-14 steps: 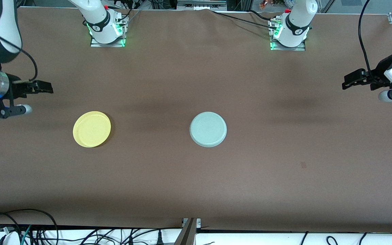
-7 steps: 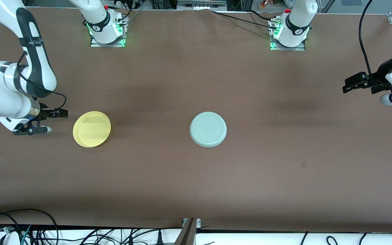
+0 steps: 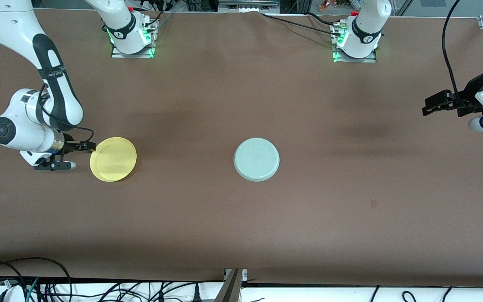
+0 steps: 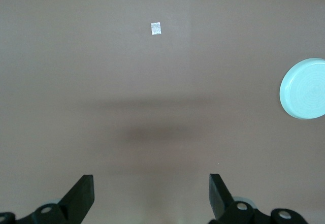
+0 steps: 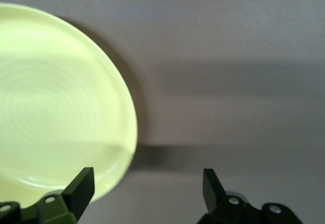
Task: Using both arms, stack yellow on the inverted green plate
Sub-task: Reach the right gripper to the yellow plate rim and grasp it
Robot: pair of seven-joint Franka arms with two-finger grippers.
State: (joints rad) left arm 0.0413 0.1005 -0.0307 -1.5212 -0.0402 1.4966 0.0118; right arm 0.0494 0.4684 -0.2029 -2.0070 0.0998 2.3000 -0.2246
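While the left gripper waits, fingers spread, at the frame's right edge, the right gripper, fingers parted, meets the yellow plate; centre frame, the green plate lies inverted.

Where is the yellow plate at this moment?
The yellow plate lies on the table toward the right arm's end, beside the green plate, at the right gripper.

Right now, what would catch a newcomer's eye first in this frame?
Two small plates on the brown table: the yellow plate toward the right arm's end, the green plate upside down mid-table. The right gripper sits open at the yellow plate's edge; the left gripper waits open at its own end.
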